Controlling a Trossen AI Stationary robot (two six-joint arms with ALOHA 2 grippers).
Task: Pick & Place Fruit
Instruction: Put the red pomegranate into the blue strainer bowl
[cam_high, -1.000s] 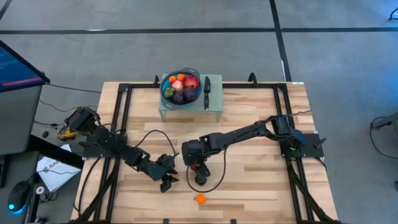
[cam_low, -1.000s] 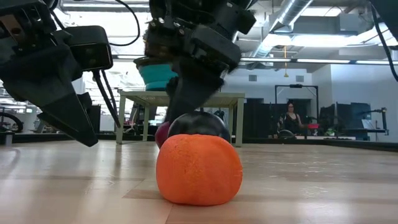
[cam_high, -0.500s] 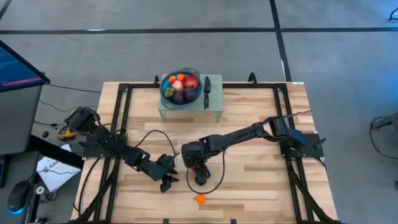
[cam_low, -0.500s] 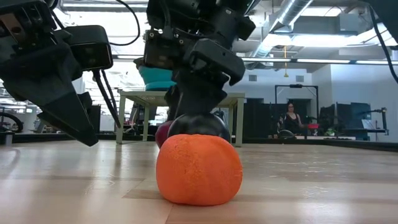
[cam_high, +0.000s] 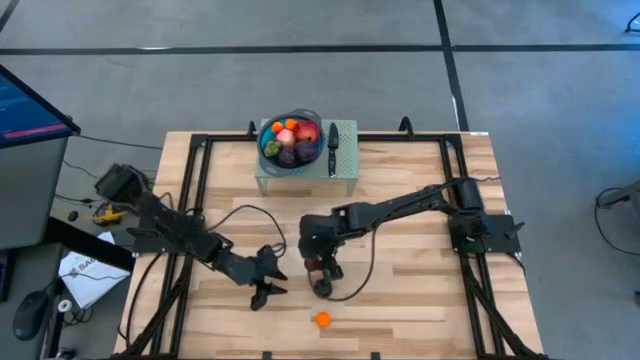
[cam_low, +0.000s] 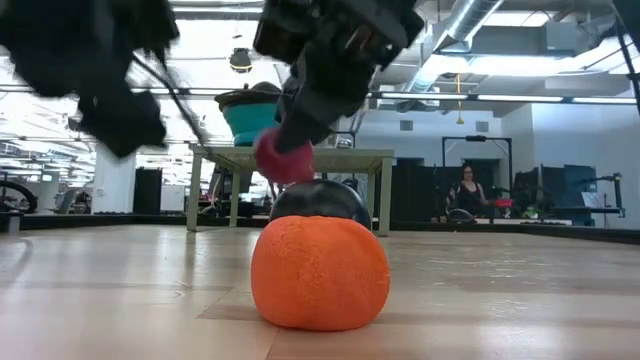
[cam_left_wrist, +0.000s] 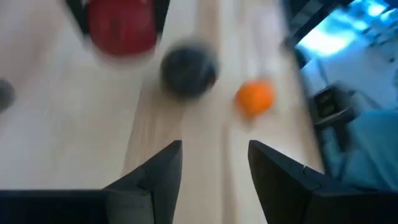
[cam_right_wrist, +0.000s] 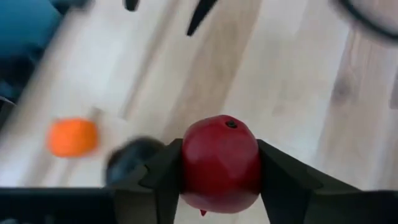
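Pick step: right pincer (cam_right_wrist: 219, 186) clamped on red apple (cam_right_wrist: 221, 160), lifted off tabletop (cam_high: 420, 290) at frame centre. Left pincer (cam_left_wrist: 214, 165) apart, idle lower left. Next, probably: carry to blue bowl (cam_high: 291, 140), top centre.

The bowl (cam_high: 291, 141) stands on a small stand (cam_high: 345, 160) at the table's (cam_high: 420, 270) far edge, fruits inside it, a knife (cam_high: 332, 148) just right of it. Nearer than the bowl, mid-table, the right gripper (cam_high: 318, 265) holds an apple (cam_right_wrist: 221, 163) off the wood, a dark fruit (cam_high: 322, 287) just below. Nearest the front edge lies an orange fruit (cam_high: 321, 320). The left gripper (cam_high: 262, 292) is left of the dark fruit.
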